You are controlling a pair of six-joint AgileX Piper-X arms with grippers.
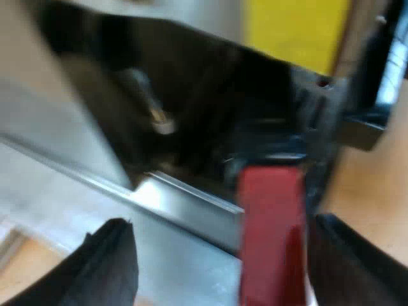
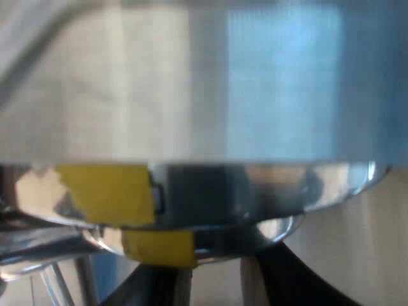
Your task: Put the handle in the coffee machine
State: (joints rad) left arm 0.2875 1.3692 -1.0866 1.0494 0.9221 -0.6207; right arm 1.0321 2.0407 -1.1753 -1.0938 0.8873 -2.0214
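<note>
Your left gripper (image 1: 223,223) is spread wide around the red-ended dark handle (image 1: 271,229) before the steel espresso machine (image 1: 191,207); I cannot tell the right gripper's (image 2: 217,261) state.

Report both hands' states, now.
Left hand: open, with the handle in its gap, not gripped.
Right hand: cannot be told.

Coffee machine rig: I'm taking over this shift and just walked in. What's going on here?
The red handle end points out from the espresso machine at its dark front. The left gripper is open around it, close on one side and well apart on the other, so it is not clamped. Whether the holder is locked in cannot be told. The right gripper is close under a shiny metal rim.
</note>
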